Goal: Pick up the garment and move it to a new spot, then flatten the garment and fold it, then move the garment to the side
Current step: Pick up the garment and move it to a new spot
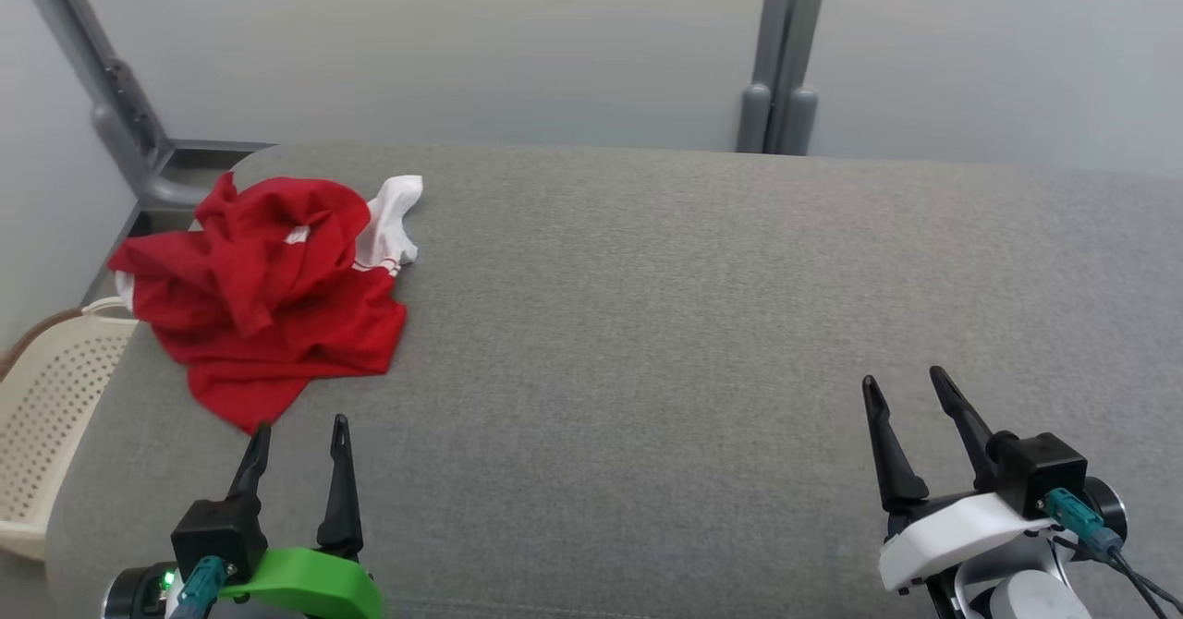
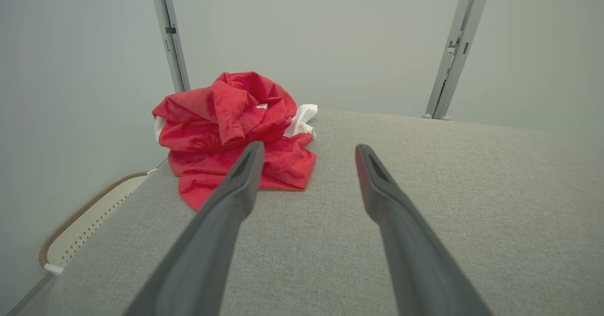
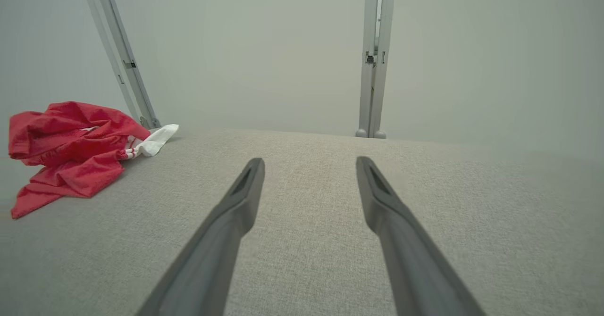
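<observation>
Garment point(image 1: 263, 296) — soft, light, limp; likely best pinched at a raised fold. Left gripper point(image 1: 301, 425) near it, right gripper point(image 1: 904, 379) well apart — both agape, empty.

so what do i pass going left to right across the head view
cream perforated basket → crumpled red and white garment → grey upright post → right gripper, open

Head camera looks down; wrist cameras low, forward; all share garment point(image 1: 263, 305).
</observation>
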